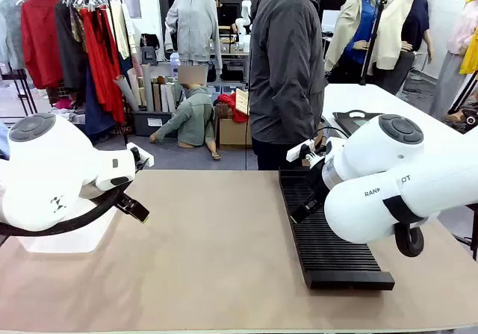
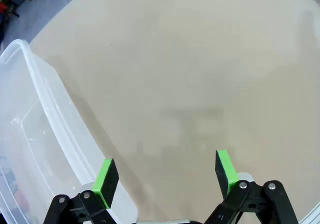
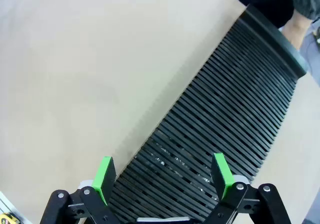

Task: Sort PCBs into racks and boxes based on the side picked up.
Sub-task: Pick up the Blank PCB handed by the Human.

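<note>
Rack (image 1: 328,237) lies lengthwise on the table (image 1: 209,259), right of centre, with its far end toward the person (image 1: 287,72) standing at the far edge. Arms: left arm (image 1: 52,169) sits over the table's left edge, right arm (image 1: 403,192) reaches in over the rack. Clear tub (image 2: 30,134) is on the table at the left, under the left arm. In the left wrist view its rim runs just beside one finger. Both sets stand wide apart with nothing between: left jaws over bare table next to the tub, right jaws above the rack's slotted top. Person's hand (image 3: 297,31) hangs just past the rack's far end. Black pads (image 2: 105,179) face each other.
</note>
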Tool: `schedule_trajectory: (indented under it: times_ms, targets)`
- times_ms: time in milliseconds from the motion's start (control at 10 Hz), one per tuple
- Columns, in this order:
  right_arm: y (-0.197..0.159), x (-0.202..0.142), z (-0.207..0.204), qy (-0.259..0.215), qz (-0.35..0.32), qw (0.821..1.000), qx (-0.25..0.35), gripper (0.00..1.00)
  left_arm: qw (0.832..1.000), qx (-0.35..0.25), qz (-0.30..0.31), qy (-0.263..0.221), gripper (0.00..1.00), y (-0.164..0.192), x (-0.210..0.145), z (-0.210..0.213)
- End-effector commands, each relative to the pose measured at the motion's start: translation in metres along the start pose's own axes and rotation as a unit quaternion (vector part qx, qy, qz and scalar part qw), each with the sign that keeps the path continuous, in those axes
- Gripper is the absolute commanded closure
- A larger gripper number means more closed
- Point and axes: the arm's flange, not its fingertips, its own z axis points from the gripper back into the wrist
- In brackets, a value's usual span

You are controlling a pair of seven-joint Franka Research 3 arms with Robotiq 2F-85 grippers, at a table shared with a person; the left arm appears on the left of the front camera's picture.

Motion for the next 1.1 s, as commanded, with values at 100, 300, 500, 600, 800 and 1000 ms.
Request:
schedule_trajectory:
  times_ms: [100, 300, 500, 600, 800, 1000]
  targets:
    - [0.0000, 0.0000, 0.0000, 0.000, 0.000, 1.000, 0.000, 0.00, 1.000, 0.000, 0.000, 0.000, 0.00, 0.0000, 0.0001, 0.0002]
    - [0.0000, 0.0000, 0.0000, 0.000, 0.000, 1.000, 0.000, 0.00, 1.000, 0.000, 0.000, 0.000, 0.00, 0.0000, 0.0001, 0.0002]
    - [0.0000, 0.0000, 0.0000, 0.000, 0.000, 1.000, 0.000, 0.00, 1.000, 0.000, 0.000, 0.000, 0.00, 0.0000, 0.0001, 0.0002]
    - [0.0000, 0.0000, 0.0000, 0.000, 0.000, 1.000, 0.000, 0.00, 1.000, 0.000, 0.000, 0.000, 0.00, 0.0000, 0.0001, 0.0002]
    - [0.0000, 0.0000, 0.0000, 0.000, 0.000, 1.000, 0.000, 0.00, 1.000, 0.000, 0.000, 0.000, 0.00, 0.0000, 0.0001, 0.0002]
    - [0.0001, 0.0000, -0.0001, 0.000, 0.000, 1.000, 0.000, 0.00, 1.000, 0.000, 0.000, 0.000, 0.00, 0.0000, 0.0000, 0.0000]
